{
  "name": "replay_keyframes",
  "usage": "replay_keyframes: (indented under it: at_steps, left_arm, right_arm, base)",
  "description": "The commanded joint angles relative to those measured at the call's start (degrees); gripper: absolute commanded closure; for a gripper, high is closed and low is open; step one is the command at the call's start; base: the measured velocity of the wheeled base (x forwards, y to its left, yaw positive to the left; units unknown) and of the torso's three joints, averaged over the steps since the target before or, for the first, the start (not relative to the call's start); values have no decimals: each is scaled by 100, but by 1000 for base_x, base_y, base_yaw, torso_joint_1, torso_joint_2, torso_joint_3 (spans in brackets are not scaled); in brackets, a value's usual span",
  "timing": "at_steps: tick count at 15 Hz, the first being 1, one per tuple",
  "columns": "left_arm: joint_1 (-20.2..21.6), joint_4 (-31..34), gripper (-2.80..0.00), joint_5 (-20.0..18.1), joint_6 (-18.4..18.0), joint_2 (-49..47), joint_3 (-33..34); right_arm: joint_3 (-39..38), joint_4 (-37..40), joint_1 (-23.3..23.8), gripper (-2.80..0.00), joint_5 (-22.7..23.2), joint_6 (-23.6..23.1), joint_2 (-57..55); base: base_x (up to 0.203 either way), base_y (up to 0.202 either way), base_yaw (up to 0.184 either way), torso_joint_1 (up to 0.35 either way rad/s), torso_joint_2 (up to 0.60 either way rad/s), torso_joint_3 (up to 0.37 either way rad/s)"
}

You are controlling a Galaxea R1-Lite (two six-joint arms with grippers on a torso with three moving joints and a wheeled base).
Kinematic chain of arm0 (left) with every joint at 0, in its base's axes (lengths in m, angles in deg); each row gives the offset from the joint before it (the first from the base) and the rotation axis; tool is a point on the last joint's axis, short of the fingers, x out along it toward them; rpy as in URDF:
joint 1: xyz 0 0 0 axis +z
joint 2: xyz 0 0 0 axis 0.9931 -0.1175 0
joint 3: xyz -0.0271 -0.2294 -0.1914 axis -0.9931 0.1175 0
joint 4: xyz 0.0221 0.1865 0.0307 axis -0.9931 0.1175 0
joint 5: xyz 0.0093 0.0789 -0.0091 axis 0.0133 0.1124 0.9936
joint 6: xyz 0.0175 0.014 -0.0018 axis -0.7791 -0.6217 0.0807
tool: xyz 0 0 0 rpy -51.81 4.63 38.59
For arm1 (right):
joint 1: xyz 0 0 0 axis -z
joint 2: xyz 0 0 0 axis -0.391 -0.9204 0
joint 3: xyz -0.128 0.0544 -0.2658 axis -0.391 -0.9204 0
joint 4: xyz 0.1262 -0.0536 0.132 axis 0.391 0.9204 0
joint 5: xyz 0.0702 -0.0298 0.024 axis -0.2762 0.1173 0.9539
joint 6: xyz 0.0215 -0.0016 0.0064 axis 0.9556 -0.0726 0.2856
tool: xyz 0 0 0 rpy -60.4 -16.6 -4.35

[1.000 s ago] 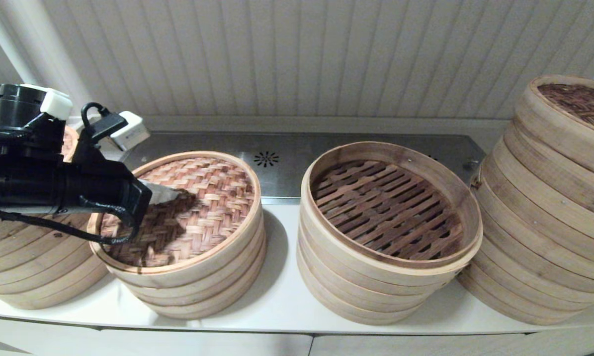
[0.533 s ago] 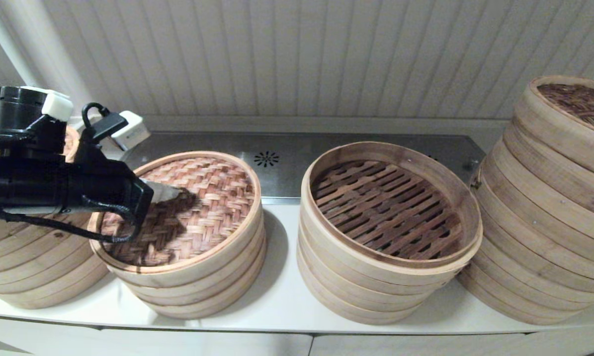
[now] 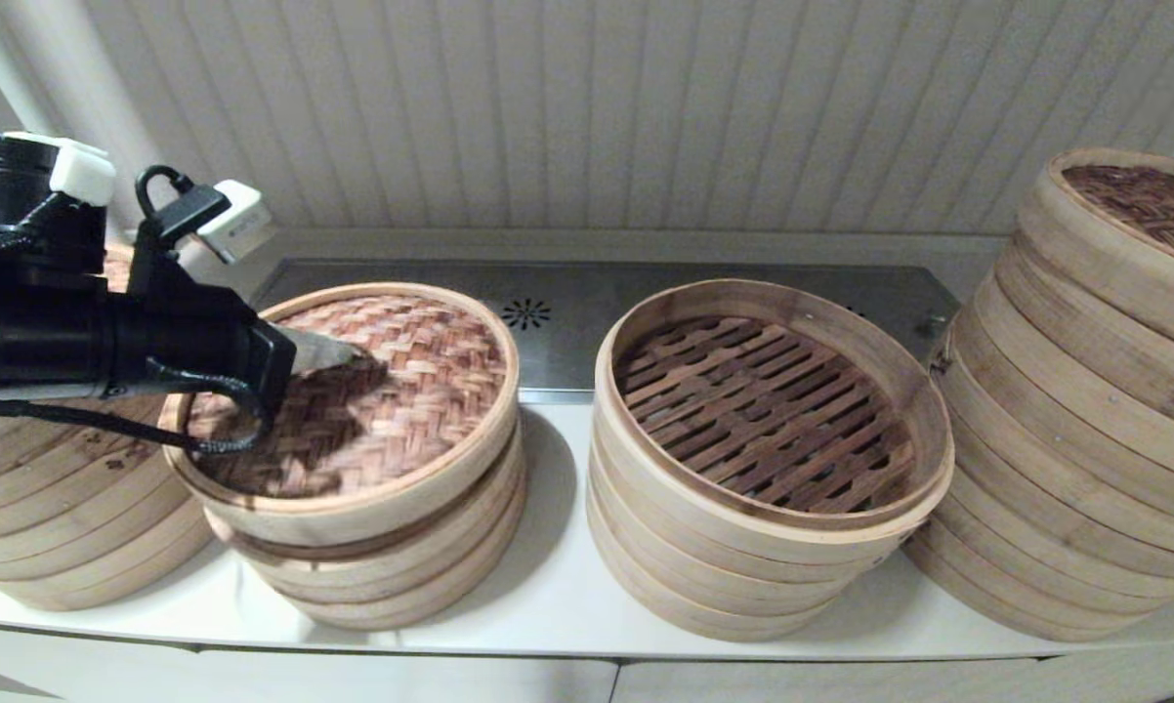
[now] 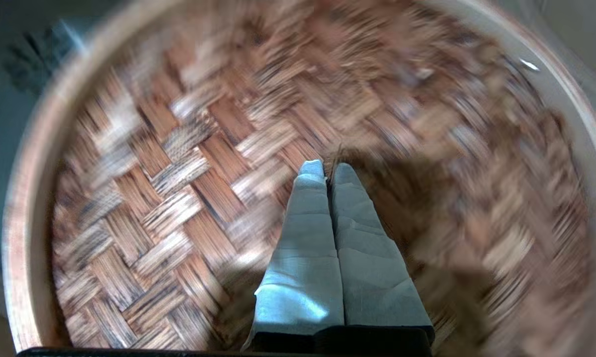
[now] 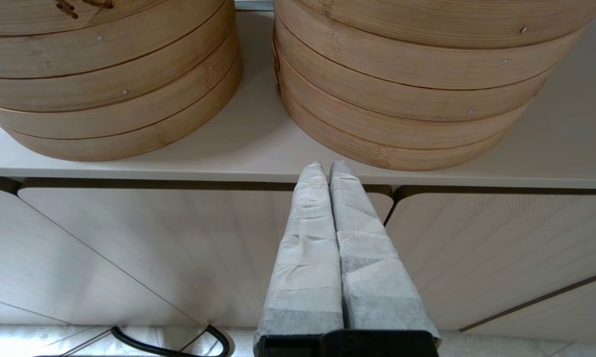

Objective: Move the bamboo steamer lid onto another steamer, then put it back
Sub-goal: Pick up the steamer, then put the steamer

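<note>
Steamer lid raised off its stack, left claw pinched at its centre.

The bamboo steamer lid in the left centre of the head view has a pale tan rim and a top woven in a herringbone pattern of light brown and reddish brown strips. The open steamer in the centre has pale tan walls and a floor of dark brown slats, set in rows with gaps. The stack at the right edge is pale tan, with a dark brown woven top. The counter is off-white. The wall above is white with vertical grooves. The left gripper has grey-white fingers on a black body. The right gripper has grey-white fingers too.
</note>
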Motion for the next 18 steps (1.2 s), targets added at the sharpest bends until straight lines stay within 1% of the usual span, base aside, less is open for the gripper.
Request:
replay_keyframes:
  at_steps: [1,4,11,15,18]
  left_arm:
    - [1,30,0,-8,-9,122,-7]
    - [1,30,0,-79,17,166,-34]
    - [1,65,0,-78,310,166,-466]
    - [1,74,0,-15,717,166,-803]
    - [96,81,0,10,764,219,-894]
  right_arm:
    - [-6,2,1,0,-9,0,-8]
    - [1,2,1,0,0,0,-8]
    - [1,2,1,0,0,0,-8]
    - [0,2,1,0,0,0,-8]
    - [-5,2,1,0,0,0,-8]
  base:
    - [0,0,0,0,0,0]
    - [0,0,0,0,0,0]
    - [0,0,0,0,0,0]
    - [0,0,0,0,0,0]
    - [0,0,0,0,0,0]
